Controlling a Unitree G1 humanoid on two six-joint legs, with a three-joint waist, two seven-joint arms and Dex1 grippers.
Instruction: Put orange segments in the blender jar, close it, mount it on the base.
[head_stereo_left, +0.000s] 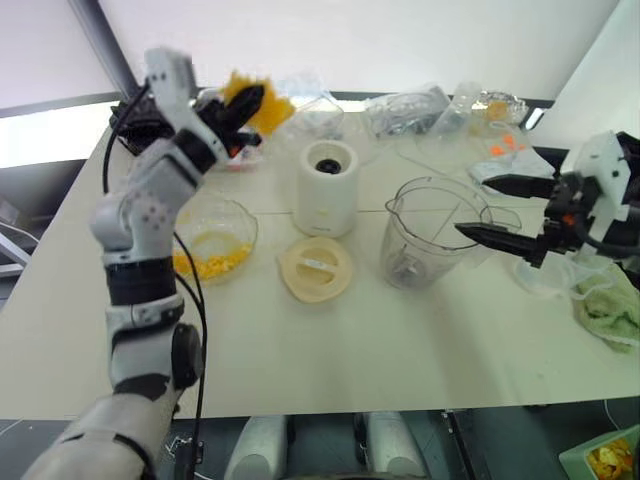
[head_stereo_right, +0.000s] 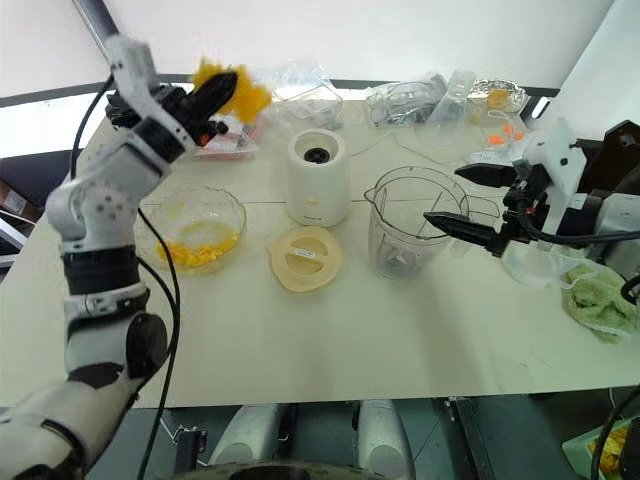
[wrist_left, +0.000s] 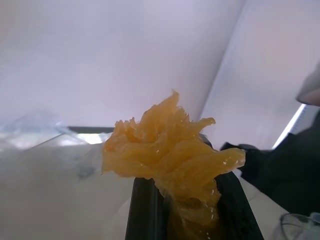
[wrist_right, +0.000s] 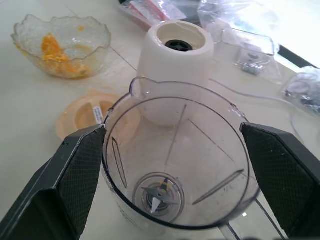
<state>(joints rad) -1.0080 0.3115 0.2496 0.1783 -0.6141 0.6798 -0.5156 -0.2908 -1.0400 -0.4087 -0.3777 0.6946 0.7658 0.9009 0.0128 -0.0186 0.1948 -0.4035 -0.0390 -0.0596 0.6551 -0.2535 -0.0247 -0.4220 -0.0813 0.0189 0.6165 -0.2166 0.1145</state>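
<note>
Loading is my step: left gripper (head_stereo_left: 247, 103) clamped on orange segments (head_stereo_left: 262, 101) high above the table, right gripper (head_stereo_left: 478, 208) spread wide beside the empty blender jar (head_stereo_left: 430, 233), so next I carry them over its rim.

left gripper (head_stereo_left: 243, 108) raised, clamped (fingers angled upward) | right gripper (head_stereo_left: 492, 210) level, jaws spread wide
</note>
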